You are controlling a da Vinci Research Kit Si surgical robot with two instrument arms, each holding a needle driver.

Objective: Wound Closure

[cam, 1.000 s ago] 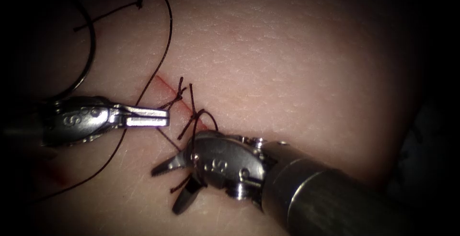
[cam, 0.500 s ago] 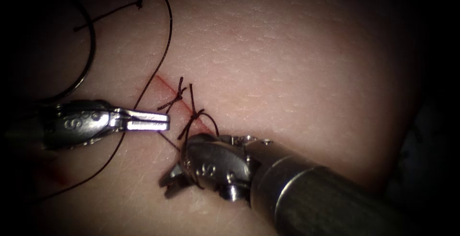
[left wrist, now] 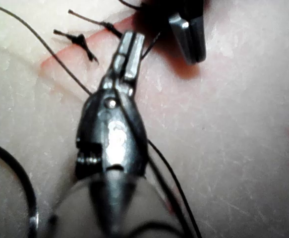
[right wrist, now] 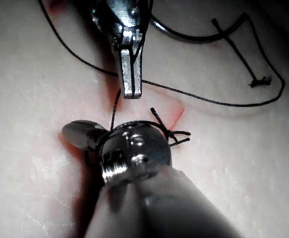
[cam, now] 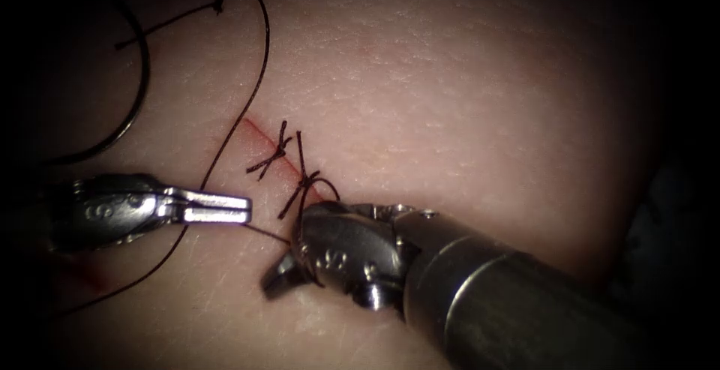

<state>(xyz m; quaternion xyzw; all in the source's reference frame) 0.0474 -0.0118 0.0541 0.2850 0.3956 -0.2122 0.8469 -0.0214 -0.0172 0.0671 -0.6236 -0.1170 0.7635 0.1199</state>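
Since a second ago the left tool (cam: 238,208) has slid a little down and leftward with its jaws pressed shut on the thread (cam: 264,232), while the right tool (cam: 279,278), then gaping wide, has closed its jaws, seemingly on the short thread end just left of the cut (cam: 259,134). The needle (cam: 129,126) lies free on the tissue (cam: 465,100) at far left, held by neither tool. Judging by this, the knot wants slow, even, opposed tension; each tool's wrist bears a stamped mark like an "S".

Black thread (cam: 264,55), pink tissue (cam: 465,92), red cut (cam: 259,133).
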